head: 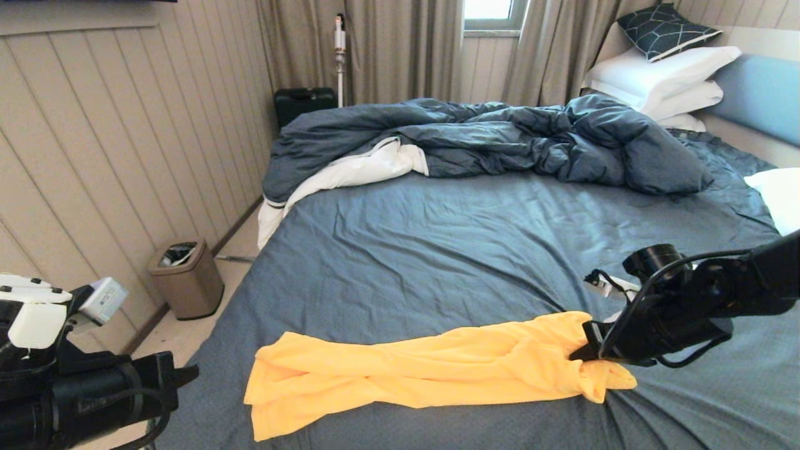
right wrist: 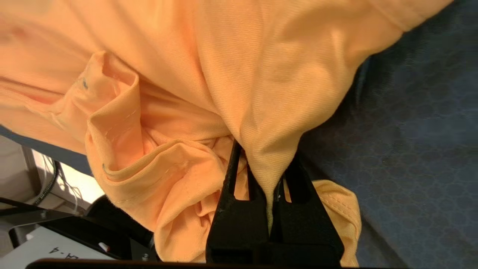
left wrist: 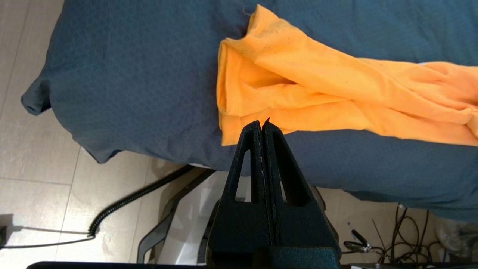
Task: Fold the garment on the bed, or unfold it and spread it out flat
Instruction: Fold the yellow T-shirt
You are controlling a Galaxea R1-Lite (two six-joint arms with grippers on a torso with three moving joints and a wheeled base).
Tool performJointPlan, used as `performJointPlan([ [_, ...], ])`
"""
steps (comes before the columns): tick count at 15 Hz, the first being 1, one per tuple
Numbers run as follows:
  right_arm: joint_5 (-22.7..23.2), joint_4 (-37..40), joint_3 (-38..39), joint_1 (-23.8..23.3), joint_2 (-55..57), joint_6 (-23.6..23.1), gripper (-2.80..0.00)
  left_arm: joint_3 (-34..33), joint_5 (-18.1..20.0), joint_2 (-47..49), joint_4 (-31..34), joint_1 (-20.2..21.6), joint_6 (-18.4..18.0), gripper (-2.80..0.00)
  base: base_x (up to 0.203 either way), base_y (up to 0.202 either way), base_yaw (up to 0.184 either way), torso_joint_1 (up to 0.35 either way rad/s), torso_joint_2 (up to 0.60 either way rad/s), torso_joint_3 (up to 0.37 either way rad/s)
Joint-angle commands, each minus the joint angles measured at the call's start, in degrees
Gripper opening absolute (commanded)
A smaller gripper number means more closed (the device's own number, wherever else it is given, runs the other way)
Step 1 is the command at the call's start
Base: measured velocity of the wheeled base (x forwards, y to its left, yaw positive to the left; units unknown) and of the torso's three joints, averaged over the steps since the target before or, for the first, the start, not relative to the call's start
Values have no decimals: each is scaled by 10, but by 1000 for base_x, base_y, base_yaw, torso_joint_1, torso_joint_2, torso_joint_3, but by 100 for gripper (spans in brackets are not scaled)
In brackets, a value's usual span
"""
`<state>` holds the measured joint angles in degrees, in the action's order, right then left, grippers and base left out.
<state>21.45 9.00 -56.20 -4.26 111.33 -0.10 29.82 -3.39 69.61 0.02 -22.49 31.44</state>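
Observation:
The yellow garment (head: 431,369) lies bunched in a long strip across the near part of the bed (head: 475,250), running left to right. My right gripper (head: 587,350) is at its right end, shut on a pinch of the fabric (right wrist: 261,149) that rises between the black fingers (right wrist: 233,175). More folds and a hemmed edge (right wrist: 149,164) hang beside that gripper. My left gripper (left wrist: 261,125) is shut and empty, held off the bed's near left corner, just short of the garment's left end (left wrist: 261,86).
A rumpled blue duvet (head: 500,140) with a white underside lies across the far half of the bed, with white pillows (head: 662,78) at the far right. A bin (head: 186,278) stands on the floor to the left. Cables (left wrist: 130,201) lie under the bed's edge.

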Motion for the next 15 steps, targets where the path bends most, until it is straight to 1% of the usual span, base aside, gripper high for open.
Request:
performJointPlan([
  [1,-4,-2,3,-23,-7,-3,-280,0,1,-1,-1,0,2,-280,0,0,0,0,0,0],
  [3,-4,-2,6,-37,0,-8,-280,1,4,3,-3,0,2,-280,0,0,0,0,0,0],
  [7,-4,-3,-7,-41,17,-8,-280,2,6,5,-4,0,2,-280,0,0,0,0,0,0],
  [10,-6,-4,-14,-82,17,-16,-280,2,7,6,-4,0,2,-280,0,0,0,0,0,0],
  [15,-6,-2,-49,-190,21,-47,-280,4,7,7,-4,0,2,-280,0,0,0,0,0,0],
])
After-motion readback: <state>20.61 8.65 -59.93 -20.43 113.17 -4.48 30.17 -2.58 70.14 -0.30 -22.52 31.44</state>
